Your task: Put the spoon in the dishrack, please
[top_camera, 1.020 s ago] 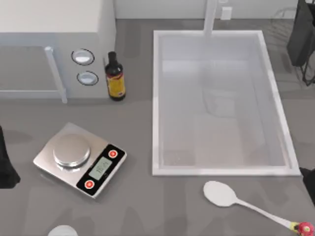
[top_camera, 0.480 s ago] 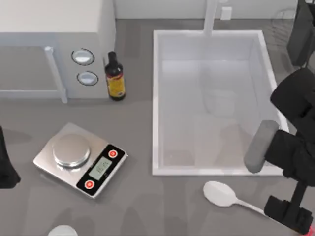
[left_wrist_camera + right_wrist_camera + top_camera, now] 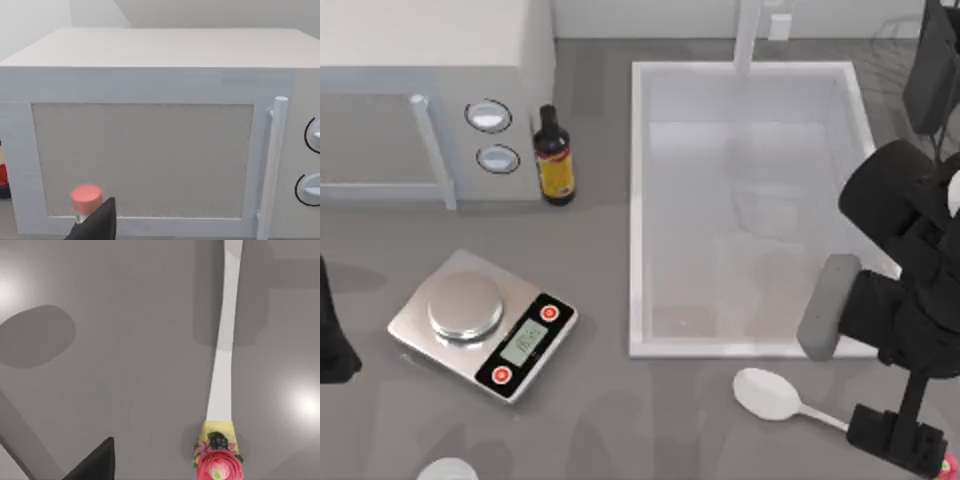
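White spoon [image 3: 775, 395] lies under the right claw [image 3: 897, 438], whose opening is unclear.

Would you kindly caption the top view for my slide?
Right gripper hovers above the spoon handle on the table in front of the sink.

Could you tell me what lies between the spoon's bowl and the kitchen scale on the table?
Nothing: in the top view, bare grey tabletop runs between the spoon and the kitchen scale. The sink sits farther back, off that line.
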Robot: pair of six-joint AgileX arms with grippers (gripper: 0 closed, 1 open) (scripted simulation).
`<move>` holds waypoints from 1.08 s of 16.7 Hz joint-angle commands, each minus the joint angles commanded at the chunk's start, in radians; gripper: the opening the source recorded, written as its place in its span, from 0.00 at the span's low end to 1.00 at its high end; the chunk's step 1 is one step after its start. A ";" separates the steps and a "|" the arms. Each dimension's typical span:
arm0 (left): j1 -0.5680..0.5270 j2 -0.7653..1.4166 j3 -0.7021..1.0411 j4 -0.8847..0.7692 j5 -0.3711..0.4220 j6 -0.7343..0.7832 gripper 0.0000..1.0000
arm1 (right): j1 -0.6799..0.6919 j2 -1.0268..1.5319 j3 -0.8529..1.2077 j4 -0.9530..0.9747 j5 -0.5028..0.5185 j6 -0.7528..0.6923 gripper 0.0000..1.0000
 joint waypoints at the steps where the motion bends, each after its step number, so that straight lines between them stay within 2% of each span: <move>1: 0.000 0.000 0.000 0.000 0.000 0.000 1.00 | 0.000 0.002 -0.002 0.003 0.000 0.000 1.00; 4: 0.000 0.000 0.000 0.000 0.000 0.000 1.00 | 0.003 0.036 -0.042 0.072 0.000 -0.002 1.00; 11: 0.000 0.000 0.000 0.000 0.000 0.000 1.00 | 0.006 0.192 -0.217 0.412 0.000 0.003 1.00; 17: 0.000 0.000 0.000 0.000 0.000 0.000 1.00 | 0.006 0.211 -0.237 0.445 0.000 0.003 1.00; 18: 0.000 0.000 0.000 0.000 0.000 0.000 1.00 | 0.006 0.211 -0.237 0.445 0.000 0.003 0.92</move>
